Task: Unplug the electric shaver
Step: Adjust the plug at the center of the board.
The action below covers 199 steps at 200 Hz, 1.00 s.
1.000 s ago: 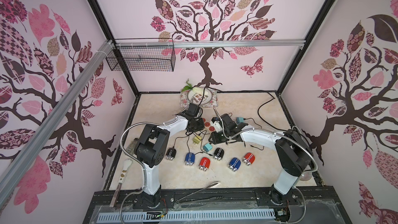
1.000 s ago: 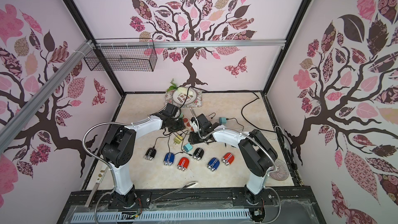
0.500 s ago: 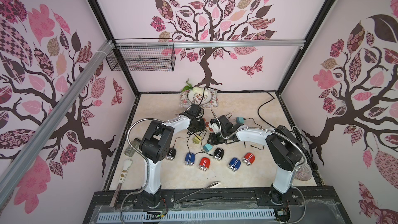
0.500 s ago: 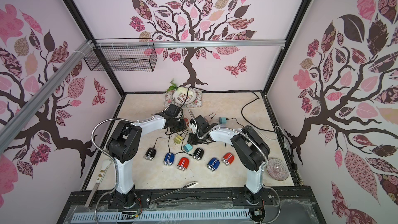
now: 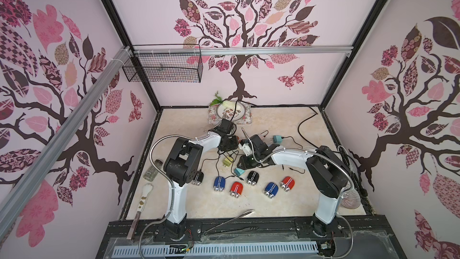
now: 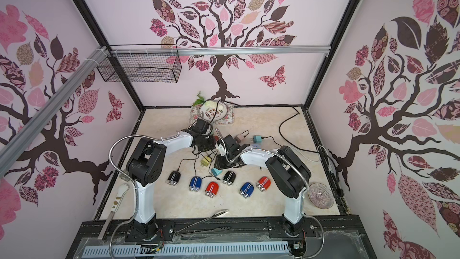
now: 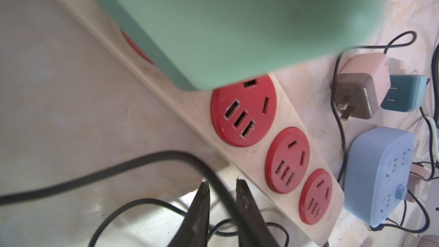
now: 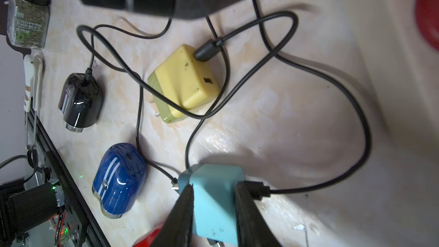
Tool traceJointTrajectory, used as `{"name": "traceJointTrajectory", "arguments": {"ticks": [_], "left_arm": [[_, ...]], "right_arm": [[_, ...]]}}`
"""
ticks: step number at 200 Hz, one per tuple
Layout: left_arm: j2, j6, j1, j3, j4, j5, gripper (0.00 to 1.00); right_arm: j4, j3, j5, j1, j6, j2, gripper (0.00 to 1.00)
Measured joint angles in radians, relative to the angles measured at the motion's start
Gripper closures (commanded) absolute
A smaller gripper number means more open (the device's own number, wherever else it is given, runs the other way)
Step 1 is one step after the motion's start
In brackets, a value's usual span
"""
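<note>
Several small electric shavers lie in a row on the table: black (image 5: 198, 177), blue (image 5: 219, 183), red (image 5: 236, 189), black (image 5: 252, 177) and more. A cable enters the black shaver (image 8: 80, 100). My right gripper (image 8: 213, 184) is just over a light teal charger plug (image 8: 215, 200), prongs bare, on the table (image 5: 239, 171). My left gripper (image 7: 222, 182) sits beside the white power strip (image 7: 251, 160) with red sockets, jaws nearly closed around a black cable (image 7: 166, 158). A blurred green shape (image 7: 225, 20) hides part of the strip.
A yellow adapter (image 8: 185, 81), a pink-grey adapter (image 7: 361, 84), a dark teal adapter (image 7: 403, 96) and a pale blue socket cube (image 7: 380, 174) lie round the strip amid tangled cables. A parsley jar (image 5: 153, 170), tongs (image 5: 229, 220), a knife (image 5: 142, 208) and a bowl (image 5: 349, 199) sit at the edges.
Both arms have swung slightly inward, and they now cover the red sockets that showed between the grippers a second ago. Neither grip has changed.
</note>
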Motion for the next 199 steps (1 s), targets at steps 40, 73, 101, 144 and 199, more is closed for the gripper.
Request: {"name": "traceJointTrajectory", "arguments": {"ticks": [40, 73, 101, 144, 199], "left_arm": [[0.000, 0.000, 0.000, 0.001, 0.000, -0.002, 0.76], [0.000, -0.001, 0.000, 0.001, 0.000, 0.002, 0.76], [-0.012, 0.000, -0.003, 0.001, -0.005, 0.010, 0.68], [-0.120, 0.004, -0.007, -0.002, -0.021, 0.017, 0.58], [-0.286, 0.020, -0.007, -0.010, -0.058, -0.011, 0.50]], "right_arm": [[0.006, -0.005, 0.009, 0.004, 0.001, -0.004, 0.67], [-0.010, -0.002, 0.023, 0.006, -0.006, -0.008, 0.62], [-0.058, -0.001, 0.044, 0.008, -0.025, -0.039, 0.52], [-0.105, 0.046, 0.075, -0.023, -0.046, -0.117, 0.51], [-0.151, 0.072, 0.128, -0.072, -0.075, -0.189, 0.50]]}}
